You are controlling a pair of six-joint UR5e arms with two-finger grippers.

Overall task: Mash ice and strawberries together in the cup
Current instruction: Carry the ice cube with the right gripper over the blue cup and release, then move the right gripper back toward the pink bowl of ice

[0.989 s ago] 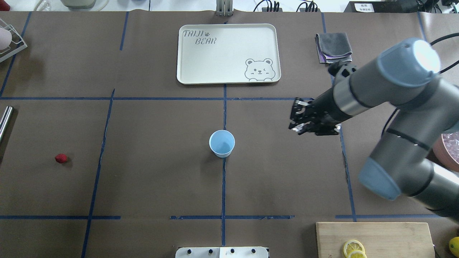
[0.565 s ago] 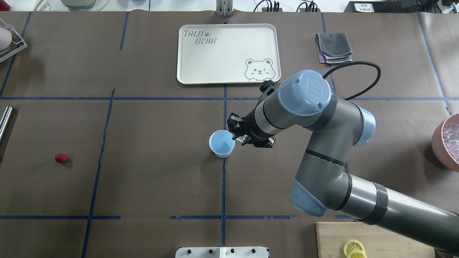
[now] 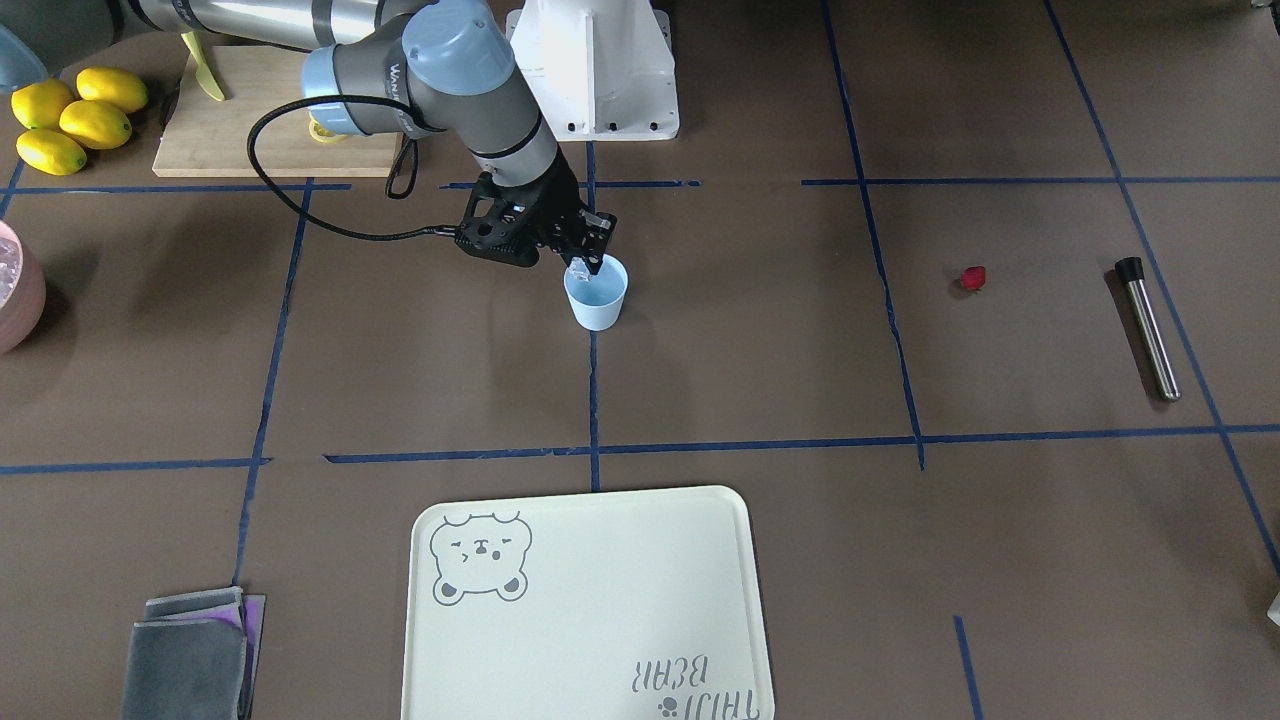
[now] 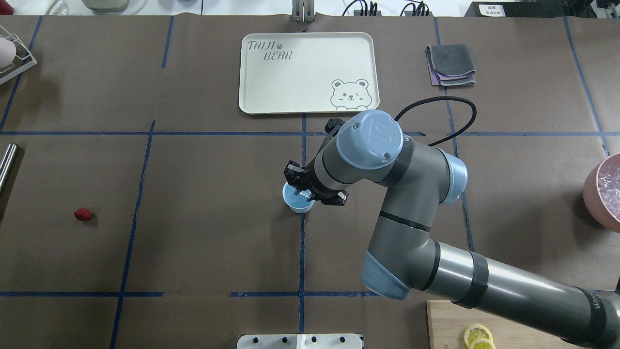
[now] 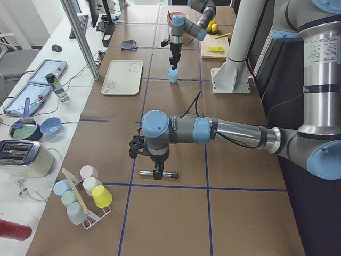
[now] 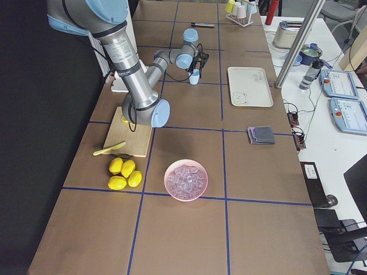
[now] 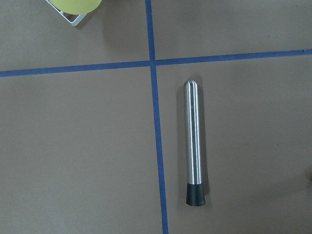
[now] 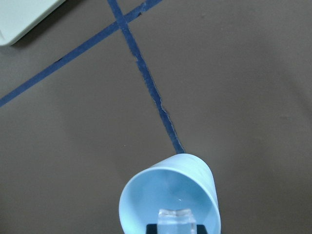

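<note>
The pale-blue cup (image 4: 296, 207) stands at the table's centre on a blue tape line. My right gripper (image 4: 302, 192) hovers just over its rim, shut on a clear chunk of ice (image 8: 177, 218) held above the cup's mouth (image 8: 168, 192). More ice fills the pink bowl (image 6: 186, 179) at the right edge. The dark-red strawberry (image 4: 82, 214) lies alone far to the left. My left gripper (image 5: 157, 169) shows only in the exterior left view, above a steel muddler (image 7: 194, 146); whether it is open or shut I cannot tell.
A cream bear tray (image 4: 271, 104) lies at the back centre, with a folded grey cloth (image 4: 450, 64) to its right. A cutting board (image 3: 250, 140) with lemon slices and whole lemons (image 3: 70, 120) sits near the robot's base. A rack of cups (image 5: 82, 194) stands at the left end.
My right arm has swung left from the table's right side to the cup, carrying the ice, and now holds it over the cup's mouth. The strawberry and cup have not moved.
</note>
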